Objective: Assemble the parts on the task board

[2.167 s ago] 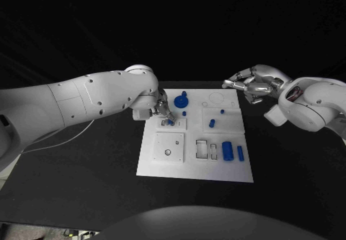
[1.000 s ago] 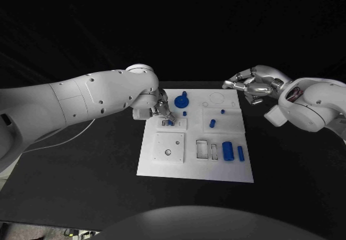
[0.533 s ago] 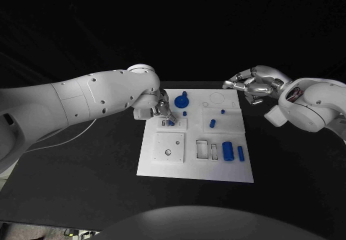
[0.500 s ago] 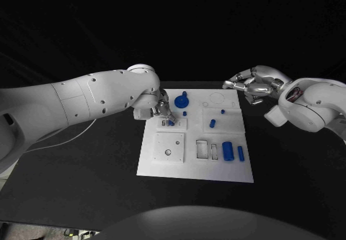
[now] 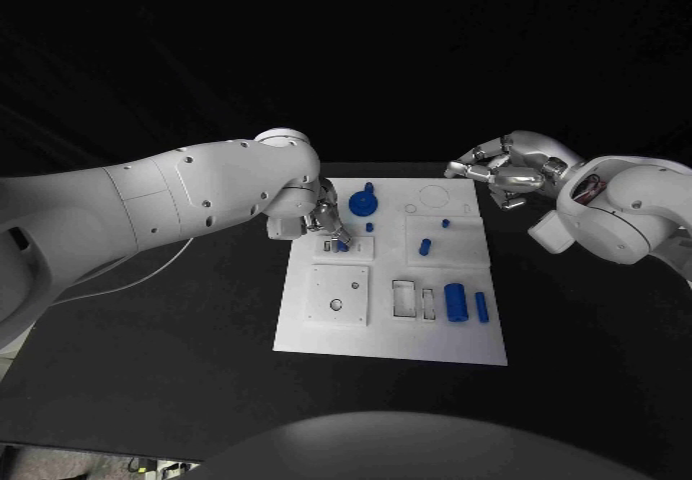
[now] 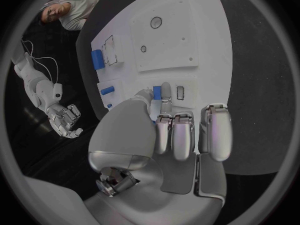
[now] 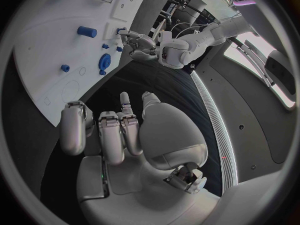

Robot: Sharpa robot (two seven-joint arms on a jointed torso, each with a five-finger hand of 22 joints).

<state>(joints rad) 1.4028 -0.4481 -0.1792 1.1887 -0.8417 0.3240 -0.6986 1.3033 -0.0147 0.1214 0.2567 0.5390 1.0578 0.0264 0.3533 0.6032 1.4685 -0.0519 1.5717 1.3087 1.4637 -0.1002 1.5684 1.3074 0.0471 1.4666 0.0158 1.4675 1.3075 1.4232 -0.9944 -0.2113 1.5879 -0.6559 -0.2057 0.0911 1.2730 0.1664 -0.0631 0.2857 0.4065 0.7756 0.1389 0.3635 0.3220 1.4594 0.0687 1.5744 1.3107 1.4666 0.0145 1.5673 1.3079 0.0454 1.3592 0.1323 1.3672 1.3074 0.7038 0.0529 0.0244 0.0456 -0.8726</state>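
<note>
Head view of the task board (image 5: 389, 340), a white plate at the centre of the black table (image 5: 173, 340). The left hand (image 5: 320, 225) reaches down over the board's 10 o'clock corner, its fingertips (image 6: 165, 91) pinching a small blue part (image 5: 340, 244) against an oblong raised block there; the remaining fingers are curled in. A blue round knob (image 5: 361, 204) stands at about 11 o'clock on the board, a short blue peg (image 5: 426, 246) lies near the centre, and a larger blue cylinder (image 5: 454, 302) with a slimmer blue rod (image 5: 480, 306) beside it sits at 4 o'clock, next to open rectangular slots. The right hand (image 5: 498, 170) hovers off the board beyond its 1 o'clock corner, fingers curled inward on nothing. Likely hazards: the pinched part may meet its seat tilted and jam or skid, because the fingertips hide the opening and the grip is narrow; letting go before it is seated could leave it loose on the block; sideways pressure could shift the unclamped board.
</note>
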